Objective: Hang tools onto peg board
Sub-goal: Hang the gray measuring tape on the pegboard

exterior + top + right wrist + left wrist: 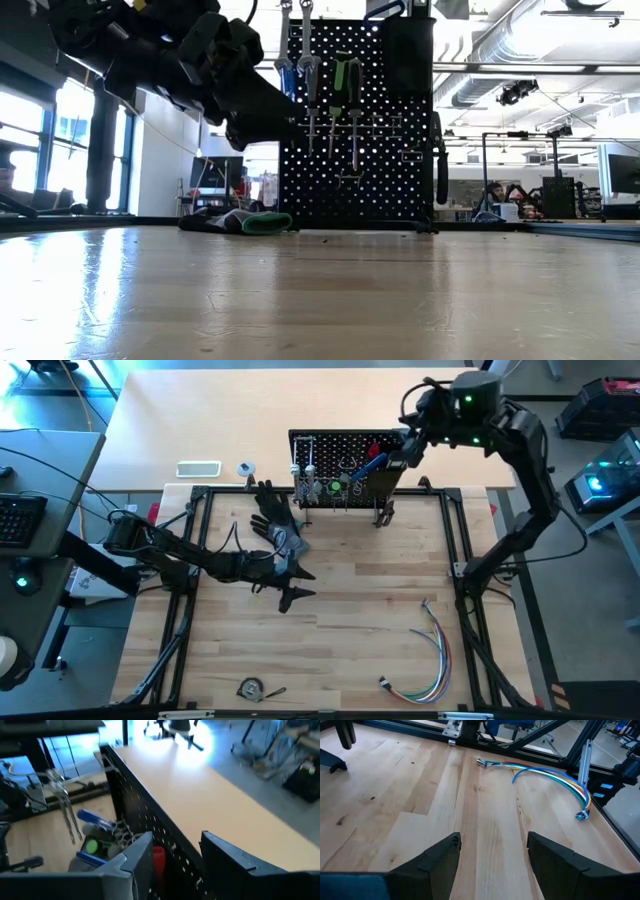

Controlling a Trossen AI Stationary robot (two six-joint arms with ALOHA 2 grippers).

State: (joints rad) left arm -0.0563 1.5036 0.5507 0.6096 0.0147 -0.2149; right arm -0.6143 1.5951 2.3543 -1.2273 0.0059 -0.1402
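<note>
The black peg board point(340, 458) stands upright at the table's far side. Silver wrenches point(308, 70) and green-and-black-handled tools point(347, 95) hang from its hooks, and its black bin point(408, 50) is at the right end. A blue-handled tool point(376, 453) and a red-handled tool point(158, 857) show at the bin. My right gripper point(175, 857) is open above the board's top edge by the bin; I cannot see it touch anything. My left gripper point(492, 852) is open and empty above the table's middle point(296, 586).
A black glove point(275, 515) lies in front of the board's left end. A bundle of coloured wires point(432, 650) lies at the near right. A tape measure point(250, 688) lies at the near edge. A small white object point(198, 468) lies beyond the frame, far left.
</note>
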